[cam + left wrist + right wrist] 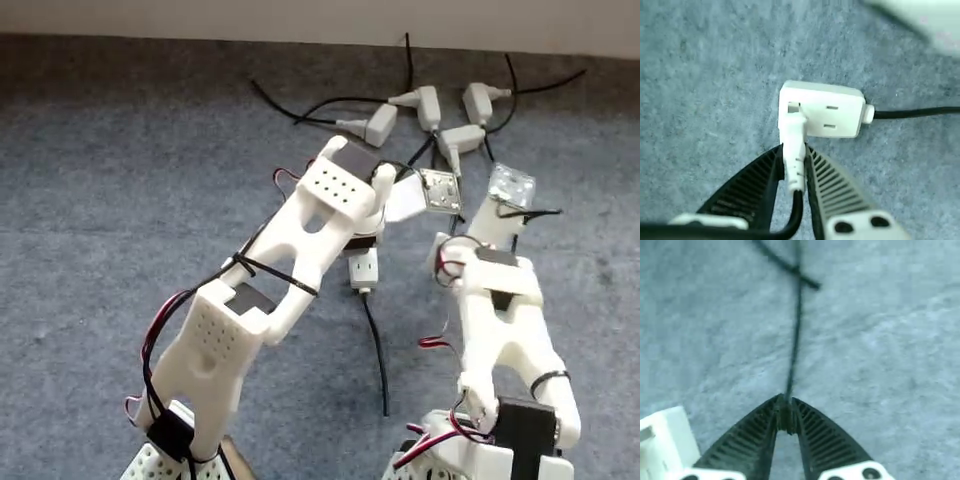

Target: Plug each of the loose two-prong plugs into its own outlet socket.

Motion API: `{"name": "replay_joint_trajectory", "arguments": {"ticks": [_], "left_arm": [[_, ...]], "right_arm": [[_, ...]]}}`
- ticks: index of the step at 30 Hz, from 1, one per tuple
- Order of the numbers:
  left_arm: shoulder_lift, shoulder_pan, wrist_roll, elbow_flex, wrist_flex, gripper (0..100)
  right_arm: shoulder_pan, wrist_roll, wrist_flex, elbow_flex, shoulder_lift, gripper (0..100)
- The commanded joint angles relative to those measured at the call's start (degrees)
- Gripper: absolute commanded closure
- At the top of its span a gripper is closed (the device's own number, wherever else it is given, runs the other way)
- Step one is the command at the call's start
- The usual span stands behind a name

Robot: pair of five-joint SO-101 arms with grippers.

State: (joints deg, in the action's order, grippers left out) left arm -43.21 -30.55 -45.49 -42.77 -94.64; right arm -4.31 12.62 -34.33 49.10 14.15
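Observation:
A white outlet socket block [835, 112] lies on the grey carpet, with its black cord running off to one side. My left gripper [794, 152] is shut on a white two-prong plug [792, 127], whose tip is pressed against the end slot of the block. In the high view that block [362, 268] shows just under the left arm's wrist. My right gripper [786, 404] is shut on a thin black cable [795, 330] just above the carpet, with a white block [660, 445] beside it.
Several more white plugs and socket blocks [428, 108] with black cords lie in a cluster at the far side of the carpet. A black cord [378, 350] trails from the near block toward the arm bases. Open carpet [120, 180] lies to the left.

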Motion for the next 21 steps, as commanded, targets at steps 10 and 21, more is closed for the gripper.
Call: {"name": "replay_joint_trajectory", "arguments": {"ticks": [10,21], "left_arm": [[0.92,-1.01,5.63,-6.02,0.62,99],[0.75,-3.12,7.74,-23.87,-5.63,99]], "right_arm": [[-3.91,0.79,3.74,-2.15,-10.42,99.1],[-3.65,0.7,3.82,-1.98,-9.98,99.1]]}}
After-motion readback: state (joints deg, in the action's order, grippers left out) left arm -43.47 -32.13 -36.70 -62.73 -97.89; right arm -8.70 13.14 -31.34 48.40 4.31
